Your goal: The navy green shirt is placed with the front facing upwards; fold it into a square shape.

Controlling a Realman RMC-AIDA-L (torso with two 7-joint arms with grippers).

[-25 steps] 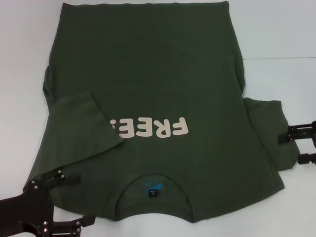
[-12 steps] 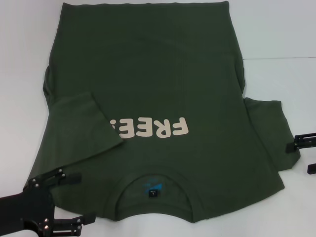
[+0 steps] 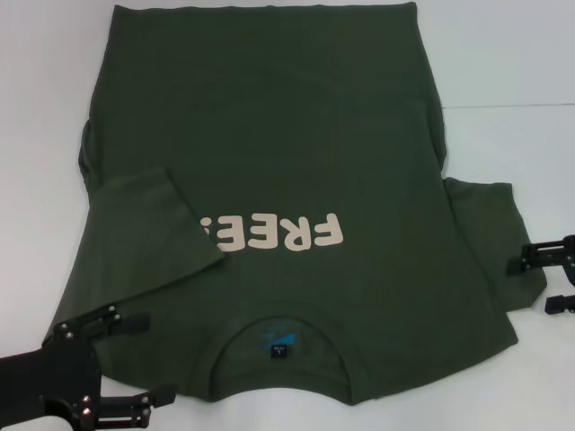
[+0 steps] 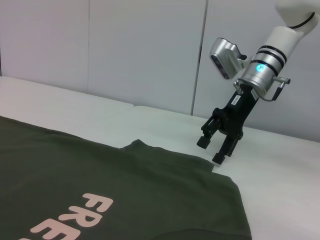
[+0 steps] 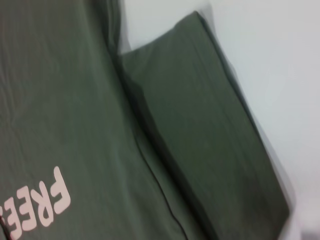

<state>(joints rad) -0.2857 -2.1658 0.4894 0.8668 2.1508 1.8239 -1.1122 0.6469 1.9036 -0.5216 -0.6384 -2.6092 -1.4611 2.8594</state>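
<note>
Right hand [image 3: 550, 278], fingers apart and empty, hovers at the navy green shirt's [image 3: 287, 144] unfolded sleeve, probably to fold it inward. Left hand [image 3: 144, 357], also spread and empty, waits by the shoulder; the shirt lies flat, print up, on the table [image 3: 512, 63].

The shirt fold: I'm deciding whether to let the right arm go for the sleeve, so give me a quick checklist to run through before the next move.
1. Front faces up: ok. The lettering shows on the navy green shirt.
2. Left sleeve folded in: ok, it lies over the chest and covers the end of the lettering.
3. Right sleeve folded: not ok, it lies spread flat on the table.
4. Right gripper ready: ok, open at the sleeve's outer edge; the left wrist view shows it above the cloth, gripping nothing.
5. Left gripper clear of cloth: ok, open near the left shoulder by the collar, holding nothing.
</note>
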